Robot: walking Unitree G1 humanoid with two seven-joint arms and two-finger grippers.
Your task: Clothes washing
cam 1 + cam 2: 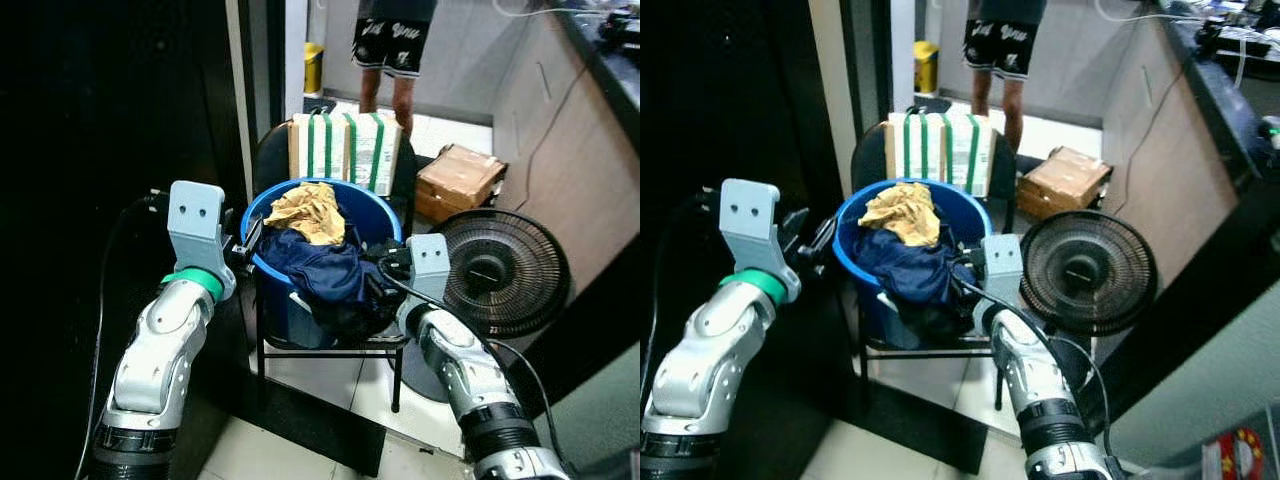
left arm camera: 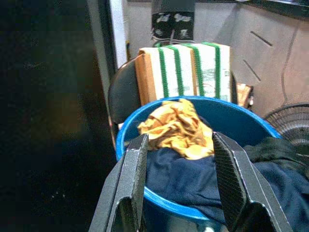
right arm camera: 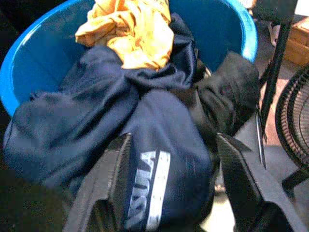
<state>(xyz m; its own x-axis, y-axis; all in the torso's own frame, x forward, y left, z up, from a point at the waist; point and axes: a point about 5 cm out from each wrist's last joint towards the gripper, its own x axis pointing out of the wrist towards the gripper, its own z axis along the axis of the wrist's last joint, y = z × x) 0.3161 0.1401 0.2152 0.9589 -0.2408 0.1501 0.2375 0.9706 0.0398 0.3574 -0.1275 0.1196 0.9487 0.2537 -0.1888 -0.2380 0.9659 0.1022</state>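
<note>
The blue tub (image 1: 268, 268) sits on a dark chair (image 1: 330, 345), packed with laundry: a yellow garment (image 1: 310, 211) on top toward the back, a navy garment (image 1: 325, 265) spilling over the near rim. The right tool (image 3: 176, 186) is spread wide, fingers straddling the navy cloth directly ahead and just beside it. The left tool (image 2: 181, 186) is also wide, held outside the tub's left rim. Judgement: the right arm is nearer the navy garment and needs only a short forward reach.
</note>
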